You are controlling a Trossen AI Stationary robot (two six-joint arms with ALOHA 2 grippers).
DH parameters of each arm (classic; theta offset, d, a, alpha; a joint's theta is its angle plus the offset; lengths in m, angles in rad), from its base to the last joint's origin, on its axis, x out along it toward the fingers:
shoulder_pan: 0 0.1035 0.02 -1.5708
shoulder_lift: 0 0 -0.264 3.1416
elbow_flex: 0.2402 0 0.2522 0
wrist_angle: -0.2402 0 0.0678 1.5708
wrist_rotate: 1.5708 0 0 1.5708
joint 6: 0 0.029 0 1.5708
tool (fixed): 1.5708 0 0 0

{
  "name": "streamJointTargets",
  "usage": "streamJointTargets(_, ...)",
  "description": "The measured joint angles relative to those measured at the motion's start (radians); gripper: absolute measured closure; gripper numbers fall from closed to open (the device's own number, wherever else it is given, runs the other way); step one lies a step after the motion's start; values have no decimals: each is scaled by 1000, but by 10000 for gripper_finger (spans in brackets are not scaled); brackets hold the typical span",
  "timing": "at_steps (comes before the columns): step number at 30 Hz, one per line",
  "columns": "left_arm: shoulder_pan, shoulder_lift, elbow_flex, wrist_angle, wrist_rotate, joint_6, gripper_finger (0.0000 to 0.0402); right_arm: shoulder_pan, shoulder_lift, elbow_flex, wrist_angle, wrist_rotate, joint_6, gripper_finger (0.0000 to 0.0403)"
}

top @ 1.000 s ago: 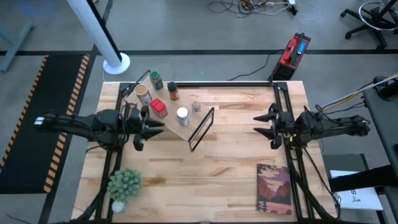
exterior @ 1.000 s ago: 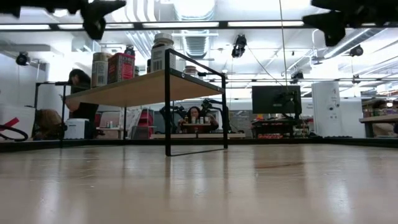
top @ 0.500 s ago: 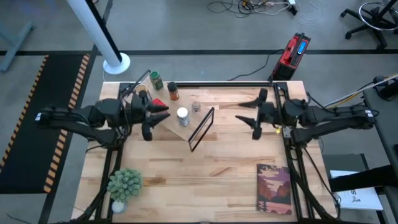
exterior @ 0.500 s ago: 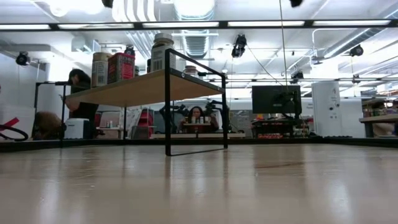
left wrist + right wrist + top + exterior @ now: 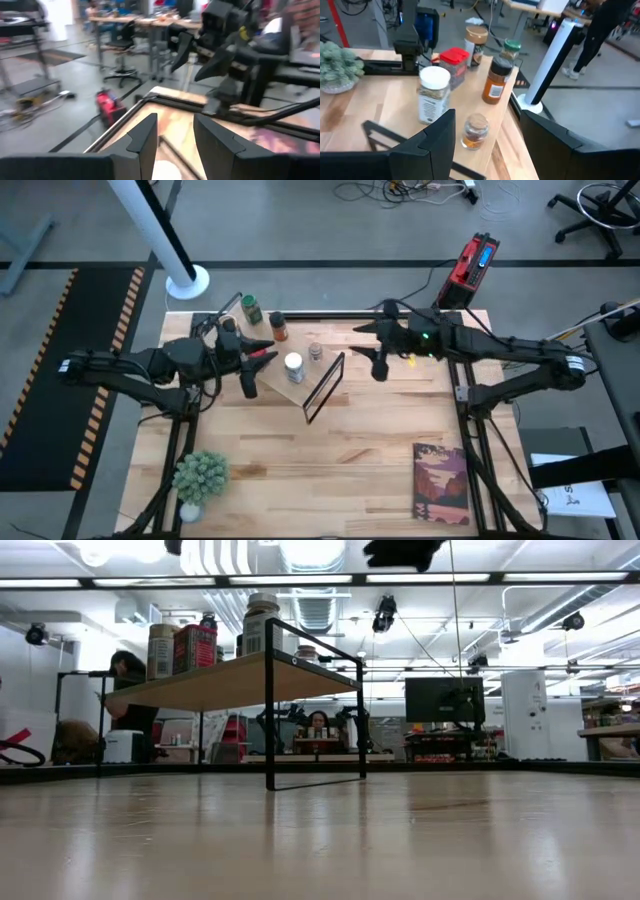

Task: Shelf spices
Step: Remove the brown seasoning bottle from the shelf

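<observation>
The shelf (image 5: pixel 270 370) is a slanted pale plank with a black frame (image 5: pixel 325 388) at its right end. The spices stand on it: green-lidded jar (image 5: pixel 510 50), tan-topped jar (image 5: pixel 476 41), red tin (image 5: pixel 454 62), dark-lidded brown jar (image 5: pixel 496 80), white-lidded jar (image 5: pixel 434 95) and small silvery-topped jar (image 5: pixel 475 131). My left gripper (image 5: pixel 258 368) hovers open above the plank just left of the white-lidded jar (image 5: pixel 293 366), partly covering the red tin. My right gripper (image 5: pixel 368 348) hangs open just right of the frame, facing the jars.
A potted plant (image 5: pixel 200 478) stands at the near left corner and a book (image 5: pixel 440 480) lies near right. A red device (image 5: pixel 470 260) and a white pole base (image 5: pixel 187 280) sit on the floor beyond the far edge. People sit in the room behind (image 5: pixel 318 725).
Both grippers have risen. My left gripper moved slightly right and toward the far edge, over the shelf. My right gripper swung left and toward the far edge, nearing the shelf's frame end. The jars stayed put.
</observation>
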Motion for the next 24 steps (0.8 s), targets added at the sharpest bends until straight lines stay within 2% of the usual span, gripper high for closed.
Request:
streamJointTargets(12,0,-49,-8,-47,-20,-4,287,-94,194,4,57,-113,-11,200)
streamJointTargets(24,0,-54,-17,-79,-20,-38,286,-124,304,11,117,-141,-46,139)
